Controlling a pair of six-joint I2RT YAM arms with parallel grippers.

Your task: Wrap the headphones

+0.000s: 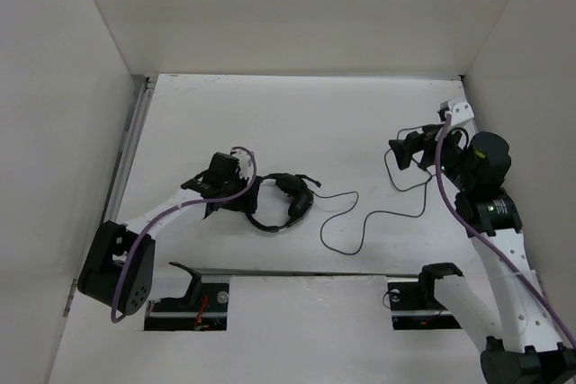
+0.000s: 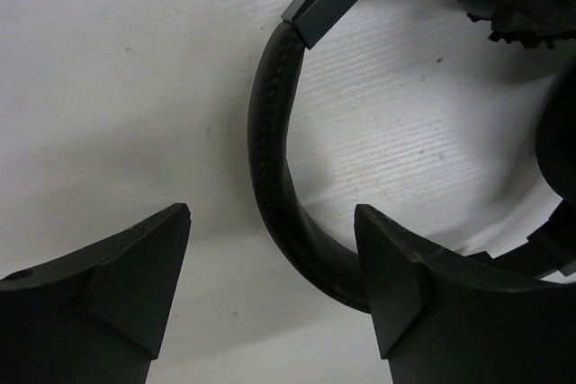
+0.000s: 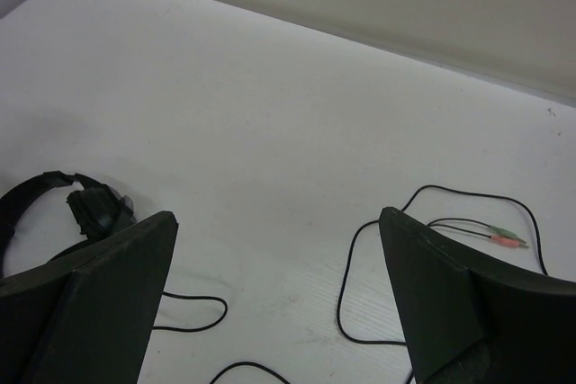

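**Left gripper (image 2: 272,218) spread at the headband; right gripper (image 3: 277,218) spread wide, holding nothing.**

The headphones (image 1: 286,200) lie on the table (image 1: 270,123), left of centre, with the ear cups on the side away from the left gripper. That gripper sits low over them with its jaws apart and a clear gap between. In its wrist view the padded headband (image 2: 270,132) curves across the gap and passes under the finger (image 2: 405,285) on the right (contact between finger and band cannot be confirmed). Nothing is pinched. The cord (image 1: 346,222) trails in loose loops across the table toward the right gripper. That gripper is at the right side of the table, raised off the surface, jaws fully apart and touching nothing. The two plugs (image 3: 504,238) (one green, one pink) lie on the table just beyond the finger on the right of its wrist view.
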